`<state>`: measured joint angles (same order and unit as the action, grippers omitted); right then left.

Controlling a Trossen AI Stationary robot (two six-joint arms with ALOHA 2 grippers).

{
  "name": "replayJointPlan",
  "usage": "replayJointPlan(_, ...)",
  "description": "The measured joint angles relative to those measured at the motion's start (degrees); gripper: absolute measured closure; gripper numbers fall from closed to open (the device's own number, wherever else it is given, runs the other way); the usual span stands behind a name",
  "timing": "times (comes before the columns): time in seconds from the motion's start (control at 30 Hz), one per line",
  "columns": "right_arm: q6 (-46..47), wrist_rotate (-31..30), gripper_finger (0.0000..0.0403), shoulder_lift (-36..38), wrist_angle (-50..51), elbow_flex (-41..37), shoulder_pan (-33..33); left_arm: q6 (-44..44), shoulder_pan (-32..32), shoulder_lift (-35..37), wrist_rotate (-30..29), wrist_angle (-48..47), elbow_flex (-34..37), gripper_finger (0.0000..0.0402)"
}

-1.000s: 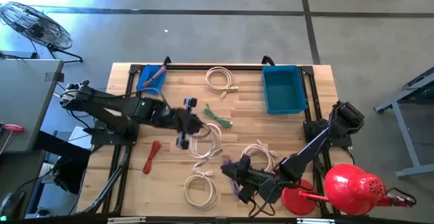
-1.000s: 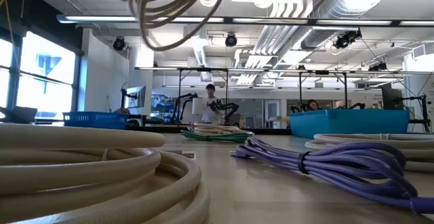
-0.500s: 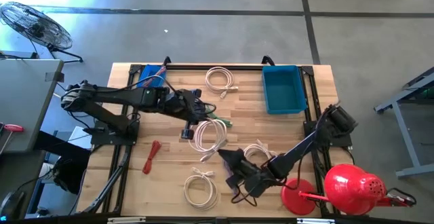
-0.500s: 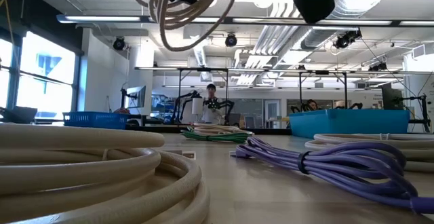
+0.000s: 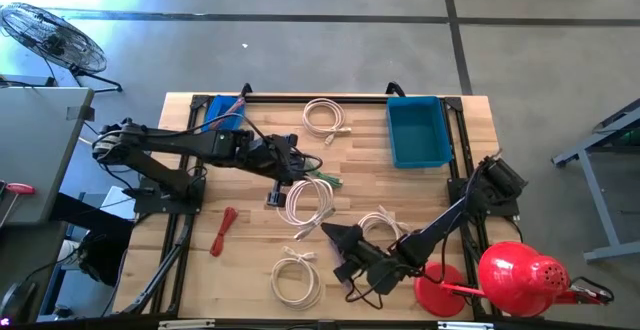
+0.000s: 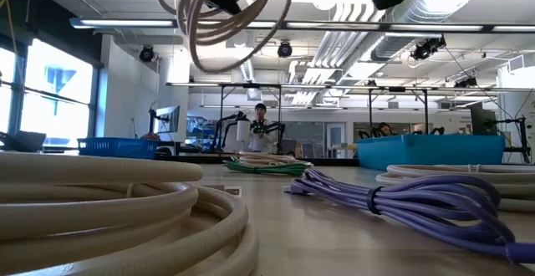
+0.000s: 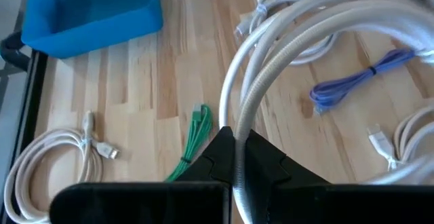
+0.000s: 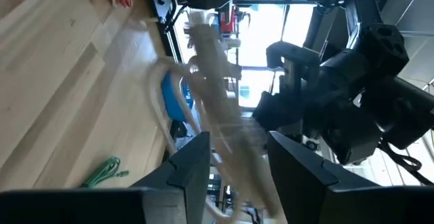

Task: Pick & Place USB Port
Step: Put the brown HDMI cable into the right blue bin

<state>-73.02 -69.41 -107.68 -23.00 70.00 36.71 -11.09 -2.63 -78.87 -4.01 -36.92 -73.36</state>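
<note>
Above the table centre, the left gripper (image 7: 237, 149) was closed on the white coil (image 5: 306, 199), hanging toward the right gripper (image 8: 234, 153), whose fingers were open but still short of it.

We see coiled cream-white USB cable (image 5: 308, 202) lifted clear of wooden tabletop, loops hanging loose near table's middle, pinched between left gripper's (image 7: 235, 144) dark fingers. We note blue rectangular plastic bin (image 5: 417, 131) resting upright at table's far right corner, well apart from cable. Low view shows coil (image 6: 224, 15) dangling overhead.
</note>
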Motion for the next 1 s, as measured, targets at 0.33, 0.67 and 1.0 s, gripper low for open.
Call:
replayJointPlan(0.33,1.2,5.1,0.0263,0.0,0.0,0.0,-2.2,-0.2,0.0,-2.5,0.0,0.6,-0.1,0.0394)
replayJointPlan(0.67,8.9,5.3,0.0263,0.0,-0.2,0.0,-2.7,-0.7,0.0,-3.5,0.9,1.3,0.0,0.0394)
replayJointPlan(1.0,11.6,9.9,0.0263,0.0,2.8,0.0,-5.1,-0.7,0.0,-3.5,1.0,1.2,0.0,0.0394)
